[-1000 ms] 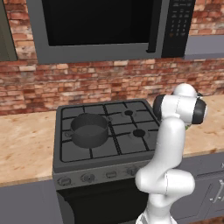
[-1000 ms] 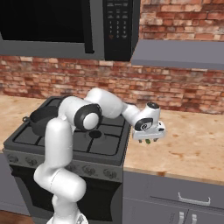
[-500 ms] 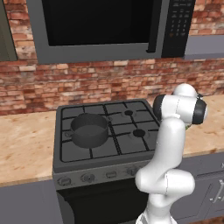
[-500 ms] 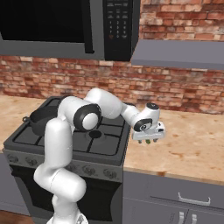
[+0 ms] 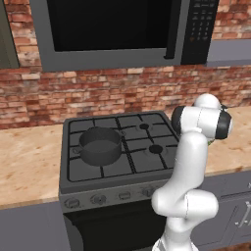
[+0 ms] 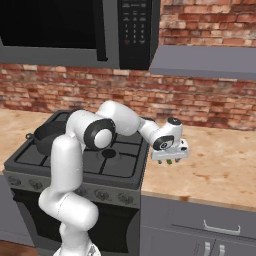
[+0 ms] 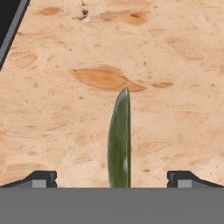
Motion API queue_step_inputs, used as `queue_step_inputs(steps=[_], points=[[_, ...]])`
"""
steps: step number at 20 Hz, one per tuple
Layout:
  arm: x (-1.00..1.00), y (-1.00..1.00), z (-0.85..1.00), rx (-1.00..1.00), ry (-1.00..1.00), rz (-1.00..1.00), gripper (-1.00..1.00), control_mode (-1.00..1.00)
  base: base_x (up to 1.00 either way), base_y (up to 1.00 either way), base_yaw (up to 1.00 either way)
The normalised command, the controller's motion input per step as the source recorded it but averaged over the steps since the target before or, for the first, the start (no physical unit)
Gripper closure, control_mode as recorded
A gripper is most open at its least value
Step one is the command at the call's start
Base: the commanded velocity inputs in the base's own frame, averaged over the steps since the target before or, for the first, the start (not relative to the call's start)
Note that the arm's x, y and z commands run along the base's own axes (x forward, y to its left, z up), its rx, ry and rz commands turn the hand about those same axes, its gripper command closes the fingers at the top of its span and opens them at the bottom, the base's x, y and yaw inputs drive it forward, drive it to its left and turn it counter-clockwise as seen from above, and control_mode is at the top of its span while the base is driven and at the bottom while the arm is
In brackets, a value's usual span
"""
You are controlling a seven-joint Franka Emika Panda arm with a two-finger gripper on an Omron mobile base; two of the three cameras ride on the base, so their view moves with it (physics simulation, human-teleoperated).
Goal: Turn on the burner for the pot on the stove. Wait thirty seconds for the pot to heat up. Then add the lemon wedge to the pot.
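The dark grey pot (image 5: 99, 145) stands on the front left burner of the stove (image 5: 147, 188); from the right base it shows behind the arm (image 6: 47, 136). My gripper (image 6: 170, 160) hangs low over the tan counter just right of the stove, pointing down. In the hand view the lemon wedge (image 7: 120, 144) lies on the counter as a thin dark green sliver, midway between my two wide-apart fingertips (image 7: 42, 178). The gripper (image 7: 112, 179) is open and holds nothing. The wedge's near end is hidden at the bottom of that view.
Round knobs (image 5: 98, 199) line the stove's front panel. A dark microwave (image 5: 117, 29) hangs above the range. The tan counter (image 6: 220, 170) stretches to the right, with the stove's edge (image 7: 11, 30) close on the hand view's left. Brick wall behind.
The gripper is still low over the counter beside the stove. The pot has not moved.
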Motion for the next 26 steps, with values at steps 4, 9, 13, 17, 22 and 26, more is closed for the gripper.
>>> queue_step_inputs(steps=[4, 9, 13, 17, 22, 26], points=[[0.0, 0.0, 0.0, 0.0, 0.0, 0.0, -1.0, -1.0, 0.0, 0.0, 0.0], [0.0, 0.0, 0.0, 0.0, 0.0, 0.0, -1.0, -1.0, 0.0, 0.0, 0.0], [0.0, 0.0, 0.0, 0.0, 0.0, 0.0, -1.0, -1.0, 0.0, 0.0, 0.0], [0.0, 0.0, 0.0, 0.0, 0.0, 0.0, -1.0, -1.0, 0.0, 0.0, 0.0], [0.0, 0.0, 0.0, 0.0, 0.0, 0.0, -1.0, -1.0, 0.0, 0.0, 0.0], [0.0, 0.0, 0.0, 0.0, 0.0, 0.0, -1.0, -1.0, 0.0, 0.0, 0.0]])
